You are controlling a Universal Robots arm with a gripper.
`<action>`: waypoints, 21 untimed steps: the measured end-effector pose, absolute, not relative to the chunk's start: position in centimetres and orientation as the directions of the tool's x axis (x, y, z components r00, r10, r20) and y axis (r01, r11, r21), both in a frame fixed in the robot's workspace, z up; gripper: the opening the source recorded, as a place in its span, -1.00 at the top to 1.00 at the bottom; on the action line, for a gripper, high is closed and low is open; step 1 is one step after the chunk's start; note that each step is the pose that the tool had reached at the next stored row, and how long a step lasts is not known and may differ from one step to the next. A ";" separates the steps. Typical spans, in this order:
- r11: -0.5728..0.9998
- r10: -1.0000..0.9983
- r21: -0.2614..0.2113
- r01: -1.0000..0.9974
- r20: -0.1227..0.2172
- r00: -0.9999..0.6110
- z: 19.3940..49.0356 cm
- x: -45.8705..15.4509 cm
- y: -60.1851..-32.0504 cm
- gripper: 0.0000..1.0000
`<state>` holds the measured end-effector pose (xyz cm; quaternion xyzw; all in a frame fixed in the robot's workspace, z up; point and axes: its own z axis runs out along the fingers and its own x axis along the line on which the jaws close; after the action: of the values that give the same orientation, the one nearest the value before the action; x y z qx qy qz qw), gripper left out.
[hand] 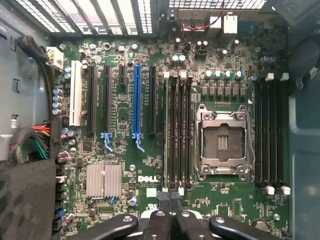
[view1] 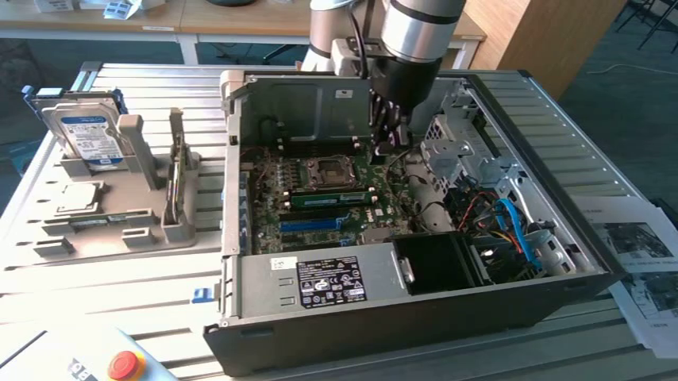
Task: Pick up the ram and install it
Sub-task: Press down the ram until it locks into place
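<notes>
In the exterior view the ram (view1: 323, 198), a long green stick, stands on edge in a slot on the motherboard, just in front of the CPU socket (view1: 329, 169). My gripper (view1: 390, 147) hangs inside the open computer case (view1: 424, 317), above the board and off toward the exterior view's right of the ram. Its fingers are shut with nothing between them. In the wrist view the shut gripper (hand: 170, 200) sits over one end of the black memory slots (hand: 177, 135) beside the CPU socket (hand: 222, 142).
A long blue slot (view1: 317, 224) (hand: 136, 105) lies beside the ram. The power supply (view1: 317, 282) sits along the case's near edge. On the exterior view's left a grey fixture (view1: 117, 214) holds a hard drive (view1: 90, 139). A red button (view1: 125, 365) and papers (view1: 636, 254) lie outside the case.
</notes>
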<state>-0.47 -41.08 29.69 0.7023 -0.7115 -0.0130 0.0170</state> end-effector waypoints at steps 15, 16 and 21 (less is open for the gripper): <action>0.013 -1.000 0.042 -0.999 0.008 -0.013 27.8 -0.5 -41.1 0.80; 0.013 -1.000 0.042 -0.999 0.008 -0.013 27.7 -0.5 -41.1 0.80; 0.013 -1.000 0.042 -0.999 0.009 -0.013 27.2 -0.5 -41.1 0.80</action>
<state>-0.47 -41.08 27.21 0.7023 -0.7116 -0.0121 0.0179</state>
